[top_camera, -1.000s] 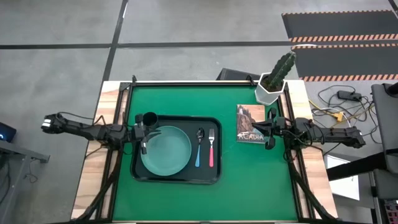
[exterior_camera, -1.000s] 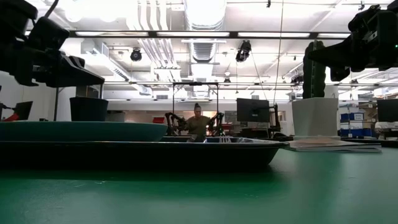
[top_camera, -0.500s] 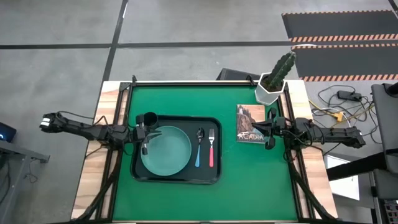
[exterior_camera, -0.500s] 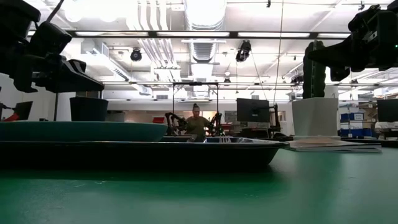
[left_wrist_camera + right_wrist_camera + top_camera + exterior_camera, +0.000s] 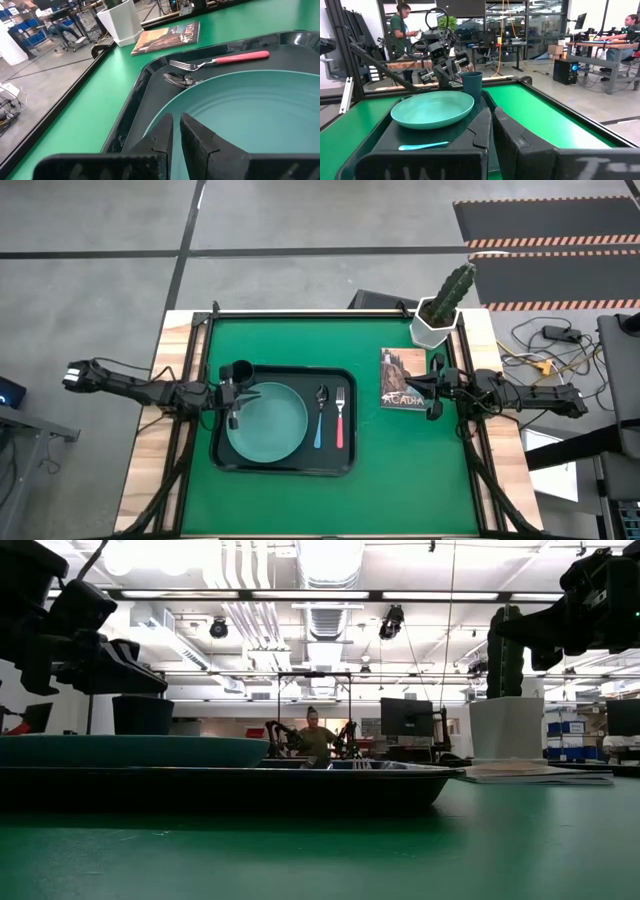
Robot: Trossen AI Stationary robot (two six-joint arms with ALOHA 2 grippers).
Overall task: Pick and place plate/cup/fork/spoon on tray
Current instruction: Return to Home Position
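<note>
While both end effectors (image 5: pixel 236 396) (image 5: pixel 431 388) are clenched, tray (image 5: pixel 285 471) holds plate (image 5: pixel 268 425), cup (image 5: pixel 241 370), fork (image 5: pixel 340 420), spoon (image 5: pixel 320 420).

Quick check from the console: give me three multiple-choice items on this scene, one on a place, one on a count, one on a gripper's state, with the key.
1. Where does the cup stand?
A. Beside the cactus pot.
B. In a corner of the tray, beside the plate.
C. On the mat, off the tray.

2. How many pieces of tableware lie on the tray?
A. Two.
B. Three.
C. Four.

3. How do the fingers of the left gripper stand?
A. Wide open.
B. Together, holding nothing.
C. Clamped on the plate's rim.

Key:
1 B, the high view shows it inside the tray's rim.
2 C, plate, cup, spoon and fork.
3 B, its wrist view shows them together over the plate, empty.
The right gripper waits by the book.
</note>
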